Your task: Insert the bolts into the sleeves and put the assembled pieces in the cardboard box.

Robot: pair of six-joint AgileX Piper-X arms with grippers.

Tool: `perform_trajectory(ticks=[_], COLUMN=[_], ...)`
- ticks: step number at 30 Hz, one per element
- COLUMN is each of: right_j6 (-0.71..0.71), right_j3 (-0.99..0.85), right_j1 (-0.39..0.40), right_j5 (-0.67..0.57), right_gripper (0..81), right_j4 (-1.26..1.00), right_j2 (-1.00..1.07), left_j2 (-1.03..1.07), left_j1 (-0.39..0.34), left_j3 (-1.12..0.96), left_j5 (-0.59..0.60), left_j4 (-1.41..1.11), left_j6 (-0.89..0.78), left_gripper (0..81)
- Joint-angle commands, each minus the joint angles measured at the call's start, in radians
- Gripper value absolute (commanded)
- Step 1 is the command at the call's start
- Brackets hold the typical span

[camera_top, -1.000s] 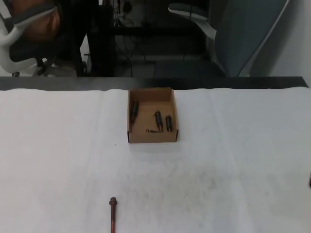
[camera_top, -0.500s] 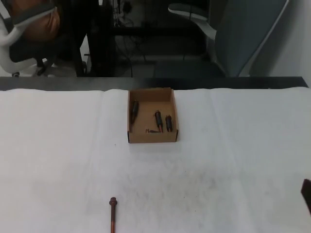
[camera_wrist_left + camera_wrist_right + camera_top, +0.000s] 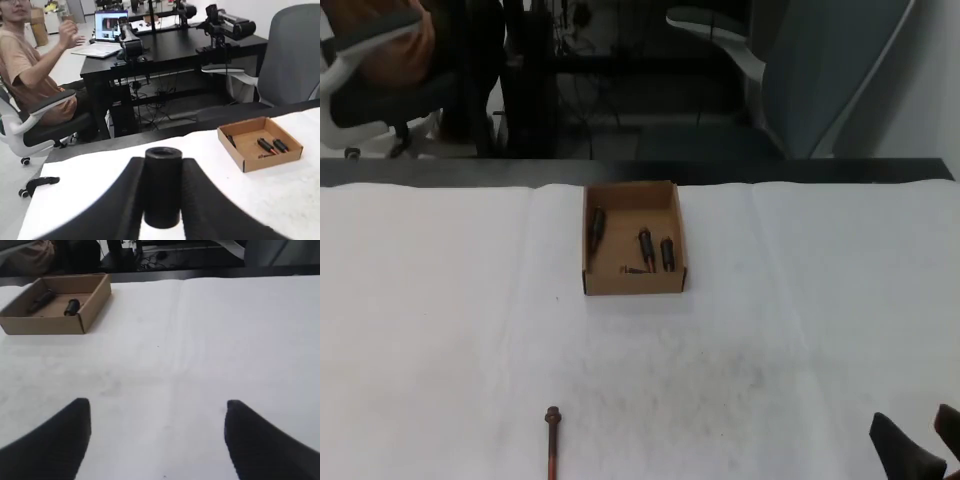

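A copper-coloured bolt (image 3: 552,438) lies on the white bench cover near the front edge, left of centre. The cardboard box (image 3: 635,279) sits in the middle toward the back, with dark assembled pieces (image 3: 645,243) lying inside. In the left wrist view my left gripper (image 3: 162,172) is shut on a black sleeve (image 3: 162,192), held upright with its open end up; the box (image 3: 260,160) is far off to one side. My right gripper (image 3: 923,432) is at the front right corner of the bench, open with nothing between its fingers (image 3: 50,440).
The white cover (image 3: 770,330) spreads flat between the box and the front edge. A black desk edge (image 3: 640,170) runs behind the bench, with office chairs (image 3: 820,70) beyond it.
My right gripper has come into the high view at the front right corner, moving inward over the bench. The bolt and the box have not moved.
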Motion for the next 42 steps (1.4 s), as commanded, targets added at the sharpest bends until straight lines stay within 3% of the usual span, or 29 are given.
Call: perform_trajectory(ticks=[1, 3, 6, 12, 20, 42], right_j6=[-0.009, -0.034, -0.062, -0.026, 0.075, 0.077], right_j3=[-0.010, -0.010, -0.010, -0.010, -0.010, -0.010], right_j1=[-0.084, -0.138, -0.188, -0.199, -0.199, -0.199], right_j5=[0.029, 0.069, -0.040, -0.183, -0.146, -0.140], right_gripper=[70.0, 70.0, 70.0, 70.0, 70.0, 70.0], right_j4=[-0.006, -0.009, -0.001, 0.023, 0.057, 0.056], right_j2=[0.045, 0.076, 0.113, 0.188, 0.209, 0.209], left_j2=[0.011, 0.011, 0.011, 0.011, 0.011, 0.011], left_j1=[0.002, 0.002, 0.002, 0.002, 0.002, 0.002], left_j3=[-0.005, -0.005, -0.005, -0.005, -0.004, -0.004], left_j5=[0.007, 0.007, 0.007, 0.007, 0.007, 0.023], left_j4=[0.035, 0.039, 0.039, 0.039, 0.047, 0.039], left_j6=[-0.030, -0.038, -0.041, -0.041, -0.047, -0.047], left_gripper=[1.8, 1.8, 1.8, 1.8, 1.8, 1.8])
